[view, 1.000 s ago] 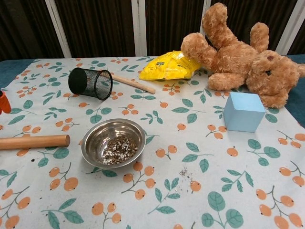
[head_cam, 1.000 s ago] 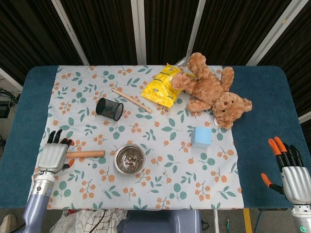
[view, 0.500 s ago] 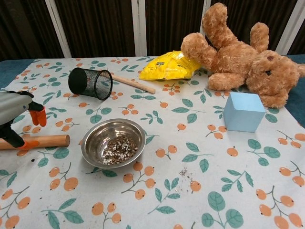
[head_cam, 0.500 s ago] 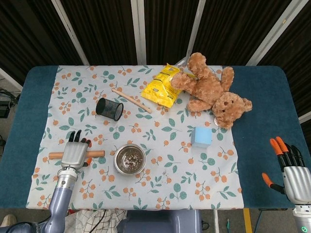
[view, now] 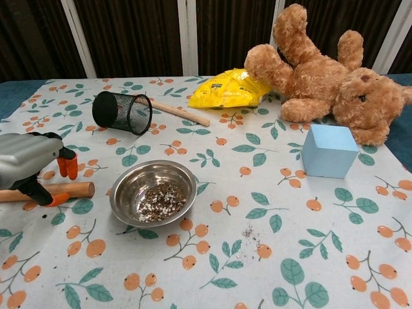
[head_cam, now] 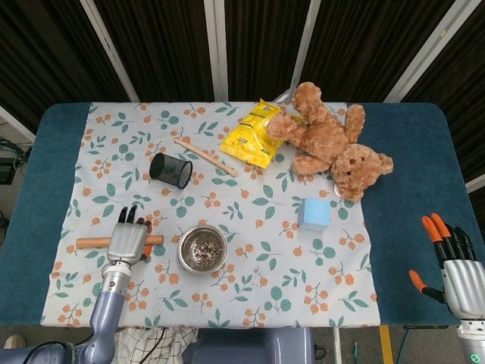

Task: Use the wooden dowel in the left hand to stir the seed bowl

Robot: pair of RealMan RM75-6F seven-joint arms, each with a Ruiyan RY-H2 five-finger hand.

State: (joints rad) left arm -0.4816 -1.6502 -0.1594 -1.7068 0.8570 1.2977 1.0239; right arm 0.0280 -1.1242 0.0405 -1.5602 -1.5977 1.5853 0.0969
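The yellow snack bag's (view: 226, 89) print is too small to read. A leaf-and-berry cloth (head_cam: 250, 296) covers the blue bench (head_cam: 413, 189), dark slatted panels behind. The steel seed bowl (view: 152, 191) near centre holds a small heap of seeds; a black mesh cup (view: 121, 111) lies tipped over farther back. The left robot hand (view: 29, 164) hovers over the wooden dowel (view: 76, 189) lying left of the bowl, fingers spread, gripping nothing. The right robot hand (head_cam: 457, 265) waits open, near right.

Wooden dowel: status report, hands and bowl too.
Left hand open above dowel, no grip yet. Right hand open, idle. Seed bowl untouched beside dowel's end. Path clear.
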